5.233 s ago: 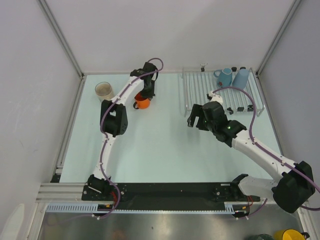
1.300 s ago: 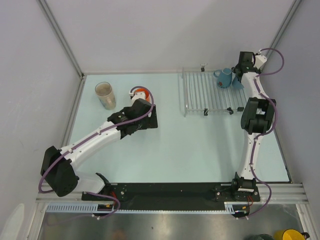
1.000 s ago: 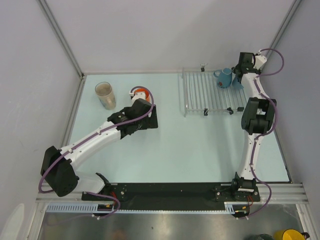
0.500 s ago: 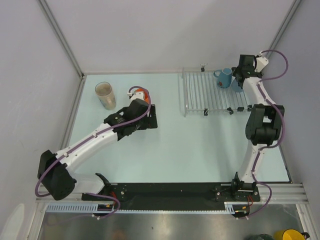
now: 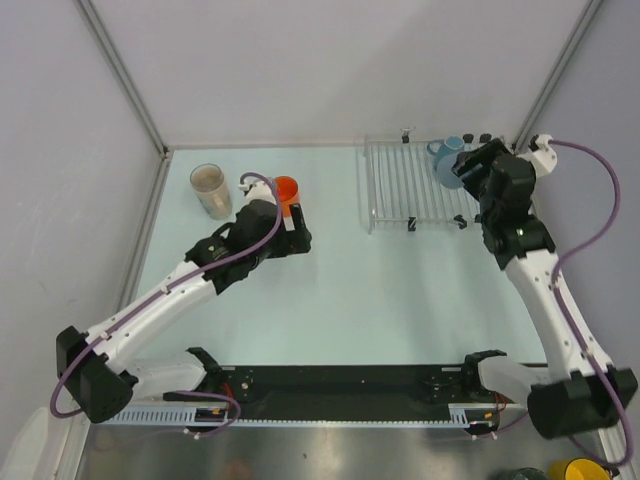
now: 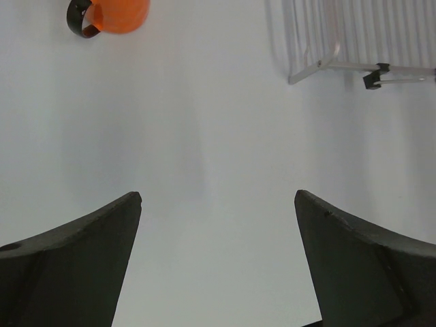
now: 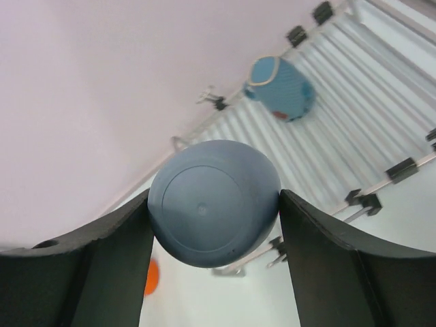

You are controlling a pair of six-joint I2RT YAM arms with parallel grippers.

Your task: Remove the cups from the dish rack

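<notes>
My right gripper (image 7: 213,199) is shut on the light-blue cup (image 7: 212,204), held bottom-up toward the wrist camera above the dish rack (image 7: 354,129). In the top view this gripper (image 5: 466,168) hangs over the rack's (image 5: 400,185) back right part. The teal-blue handled mug (image 5: 443,157) stands upside down on the rack, also in the right wrist view (image 7: 281,87). The orange mug (image 5: 286,187) and the beige tumbler (image 5: 210,190) stand on the table at the left. My left gripper (image 5: 298,226) is open and empty just in front of the orange mug (image 6: 112,13).
The rack's near corner with a black clip (image 6: 371,78) shows in the left wrist view. Walls and frame posts close in the table at the back and sides. A yellow mug (image 5: 575,470) sits off the table at the bottom right.
My right arm has lifted the light-blue cup off the rack and swung it forward and left. My left arm has drawn back a little from the orange mug.
</notes>
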